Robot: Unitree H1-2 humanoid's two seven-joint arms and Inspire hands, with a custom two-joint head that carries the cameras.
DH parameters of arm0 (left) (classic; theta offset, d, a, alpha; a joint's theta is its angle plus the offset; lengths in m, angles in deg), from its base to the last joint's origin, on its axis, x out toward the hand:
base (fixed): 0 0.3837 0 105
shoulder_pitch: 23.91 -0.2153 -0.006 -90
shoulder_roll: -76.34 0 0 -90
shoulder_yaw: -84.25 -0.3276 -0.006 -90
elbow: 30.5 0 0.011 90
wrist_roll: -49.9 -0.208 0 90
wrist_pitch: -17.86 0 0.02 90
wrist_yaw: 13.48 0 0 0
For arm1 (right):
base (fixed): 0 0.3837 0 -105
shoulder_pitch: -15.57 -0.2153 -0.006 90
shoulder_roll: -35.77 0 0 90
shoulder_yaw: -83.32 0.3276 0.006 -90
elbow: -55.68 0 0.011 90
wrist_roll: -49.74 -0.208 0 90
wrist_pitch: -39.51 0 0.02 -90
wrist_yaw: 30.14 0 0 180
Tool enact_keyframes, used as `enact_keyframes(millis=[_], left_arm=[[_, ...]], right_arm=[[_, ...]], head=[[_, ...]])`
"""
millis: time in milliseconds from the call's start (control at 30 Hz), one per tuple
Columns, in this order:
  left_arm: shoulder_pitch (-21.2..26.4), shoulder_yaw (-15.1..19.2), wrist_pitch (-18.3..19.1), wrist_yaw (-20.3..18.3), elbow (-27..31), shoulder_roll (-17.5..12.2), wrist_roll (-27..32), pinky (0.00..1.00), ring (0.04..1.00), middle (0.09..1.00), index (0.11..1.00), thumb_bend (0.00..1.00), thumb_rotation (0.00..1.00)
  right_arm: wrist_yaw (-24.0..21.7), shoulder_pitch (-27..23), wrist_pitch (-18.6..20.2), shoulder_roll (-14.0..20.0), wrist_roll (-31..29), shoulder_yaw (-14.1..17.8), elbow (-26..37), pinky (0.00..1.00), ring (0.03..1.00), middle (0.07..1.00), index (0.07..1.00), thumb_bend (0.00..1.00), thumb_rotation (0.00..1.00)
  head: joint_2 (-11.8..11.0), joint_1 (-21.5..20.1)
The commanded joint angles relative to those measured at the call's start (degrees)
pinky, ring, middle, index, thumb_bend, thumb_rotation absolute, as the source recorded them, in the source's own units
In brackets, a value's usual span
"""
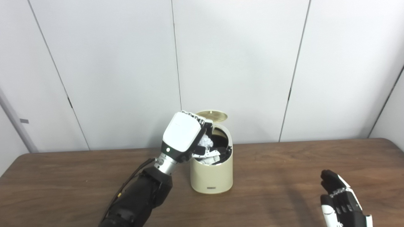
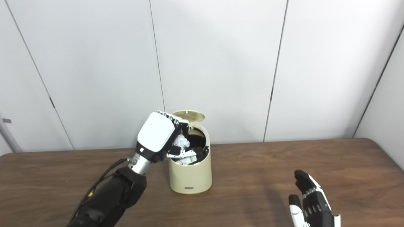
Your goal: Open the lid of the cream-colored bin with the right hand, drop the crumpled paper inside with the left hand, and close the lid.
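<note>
Left hand (image 1: 184,135) I see curled over one crumpled paper (image 1: 206,142) at the mouth of one upright cream-colored bin (image 1: 212,171), lid (image 1: 212,115) raised; right hand (image 1: 341,201) open, empty, above the table (image 1: 284,176).

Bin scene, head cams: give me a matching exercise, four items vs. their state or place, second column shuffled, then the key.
Items
1. round cream-colored lid
2. white crumpled paper ball
3. left hand
4. right hand

States or places
A. held in the fingers over the bin's open mouth
B. low near the table's front right, fingers apart, holding nothing
C. flipped up at the back of the cream-colored plastic bin
D. raised at the bin's rim, shut on the paper

Pairs: 1-C, 2-A, 3-D, 4-B
</note>
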Motion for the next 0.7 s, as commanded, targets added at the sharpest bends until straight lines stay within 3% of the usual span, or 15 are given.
enact_keyframes(millis=[0,233,400,667], left_arm=[[3.36,0.38,-1.32,1.59,0.76,0.13,1.57,0.17,0.210,0.265,0.307,0.97,0.57],[2.77,0.69,-2.62,0.20,1.98,0.09,3.15,0.35,0.394,0.432,0.458,1.00,0.54],[2.32,0.77,-2.77,-0.89,2.83,0.00,3.64,0.37,0.430,0.473,0.497,1.00,0.53],[1.24,1.72,-2.70,-5.17,5.11,-0.18,6.25,0.42,0.534,0.636,0.612,1.00,0.51]], right_arm=[[-0.12,0.18,-2.03,-0.54,0.33,-0.48,1.36,0.87,0.857,0.815,0.759,0.22,0.45],[-0.42,0.19,-2.02,-0.37,-0.11,-0.84,1.66,0.88,0.857,0.812,0.761,0.22,0.42],[-0.39,0.13,-2.03,-0.24,-0.12,-0.87,1.57,0.88,0.855,0.809,0.760,0.21,0.40],[-0.24,0.33,-1.98,-0.34,0.02,-0.98,1.80,0.88,0.860,0.815,0.763,0.19,0.36]], head=[[-0.08,-0.03],[-0.01,0.13],[-0.13,0.28],[0.06,0.52]])
